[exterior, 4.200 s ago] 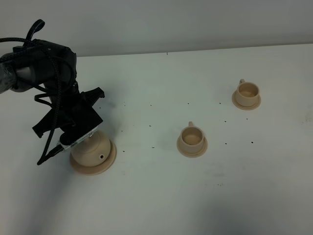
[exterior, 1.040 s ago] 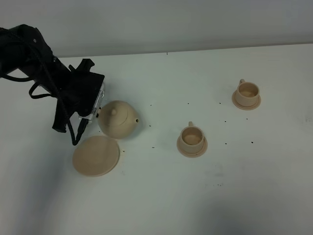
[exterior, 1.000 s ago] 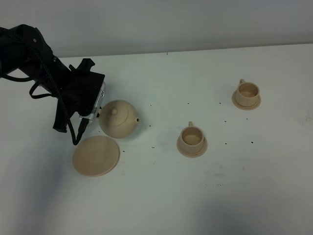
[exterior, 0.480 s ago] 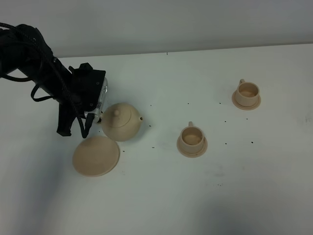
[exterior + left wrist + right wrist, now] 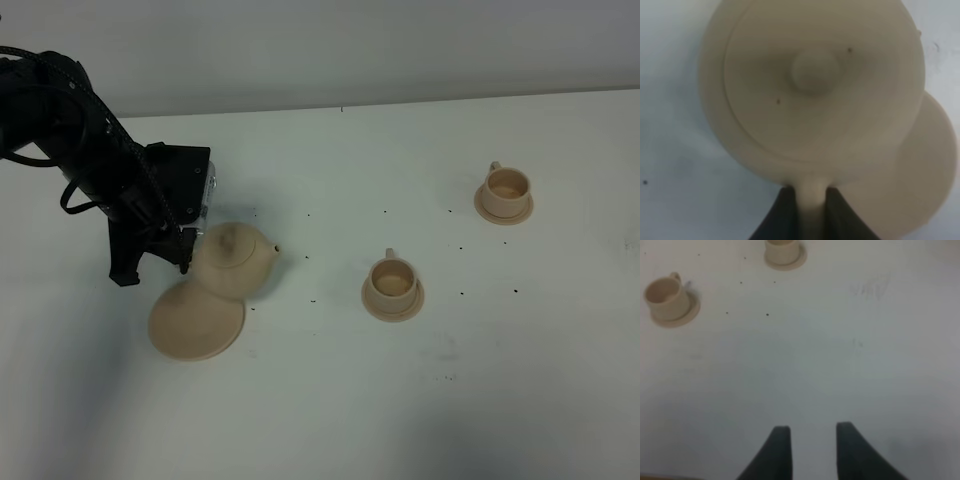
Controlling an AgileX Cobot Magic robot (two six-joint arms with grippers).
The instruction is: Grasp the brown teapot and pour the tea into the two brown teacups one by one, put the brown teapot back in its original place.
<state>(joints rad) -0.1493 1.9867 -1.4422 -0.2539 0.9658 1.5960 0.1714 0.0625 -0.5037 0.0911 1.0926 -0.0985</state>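
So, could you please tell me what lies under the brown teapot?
Under the brown teapot, held by the left hand, part of the large saucer and the white table show. Whatever lies directly beneath the pot is covered.

Soft, dim light; the teapot (image 5: 233,262) is motion-blurred, wrist views hazy.

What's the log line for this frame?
left gripper: shut on teapot handle | teapot: held over big saucer edge | right gripper: open | near cup, far cup: upright
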